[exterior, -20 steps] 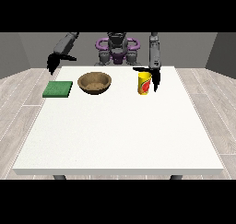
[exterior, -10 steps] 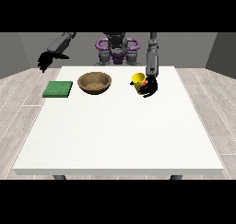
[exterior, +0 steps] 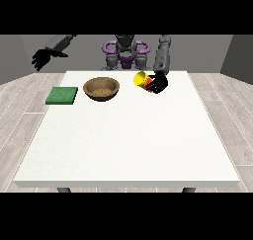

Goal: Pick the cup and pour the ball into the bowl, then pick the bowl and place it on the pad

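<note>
A yellow cup (exterior: 141,79) with a red band is held tilted on its side above the table, its mouth pointing toward the view's left. The hand at the view's right (exterior: 158,83) is shut on it. A brown bowl (exterior: 102,89) stands on the white table (exterior: 128,135) a little to the left of the cup and lower. A green pad (exterior: 62,95) lies flat left of the bowl. The hand at the view's left (exterior: 41,58) hangs in the air beyond the table's far left corner, fingers relaxed and holding nothing. No ball shows.
The robot's torso (exterior: 125,52) stands behind the table's far edge. Wooden floor surrounds the table on both sides.
The cup has been lifted off the table, tipped from upright onto its side and carried left toward the bowl. The hand at the view's left has risen and swung outward.
</note>
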`<move>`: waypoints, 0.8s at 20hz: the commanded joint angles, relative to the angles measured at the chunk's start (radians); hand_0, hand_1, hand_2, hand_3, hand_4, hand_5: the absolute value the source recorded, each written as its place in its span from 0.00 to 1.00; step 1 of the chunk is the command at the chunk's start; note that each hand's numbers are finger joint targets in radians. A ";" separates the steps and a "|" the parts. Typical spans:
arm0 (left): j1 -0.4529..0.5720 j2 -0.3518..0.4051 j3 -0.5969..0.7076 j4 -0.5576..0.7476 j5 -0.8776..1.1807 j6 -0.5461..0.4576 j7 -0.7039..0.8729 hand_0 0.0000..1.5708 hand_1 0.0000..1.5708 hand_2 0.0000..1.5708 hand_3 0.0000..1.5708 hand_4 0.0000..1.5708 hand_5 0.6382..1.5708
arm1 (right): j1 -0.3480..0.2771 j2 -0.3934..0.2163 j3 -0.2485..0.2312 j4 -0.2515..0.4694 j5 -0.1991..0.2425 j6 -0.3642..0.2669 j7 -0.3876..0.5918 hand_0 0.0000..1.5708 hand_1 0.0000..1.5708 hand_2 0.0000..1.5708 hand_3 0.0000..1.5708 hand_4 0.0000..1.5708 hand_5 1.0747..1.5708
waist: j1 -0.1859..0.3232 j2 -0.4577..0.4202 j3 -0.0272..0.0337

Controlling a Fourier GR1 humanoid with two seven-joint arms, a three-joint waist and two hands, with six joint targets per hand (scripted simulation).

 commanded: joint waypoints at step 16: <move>-0.087 -0.111 -0.370 -0.060 -0.587 0.059 0.649 0.86 0.86 1.00 1.00 0.67 1.00 | 0.104 -0.025 -0.028 0.283 0.055 0.007 -0.109 0.00 0.00 0.00 0.00 0.00 0.97 | 0.136 -0.241 -0.0016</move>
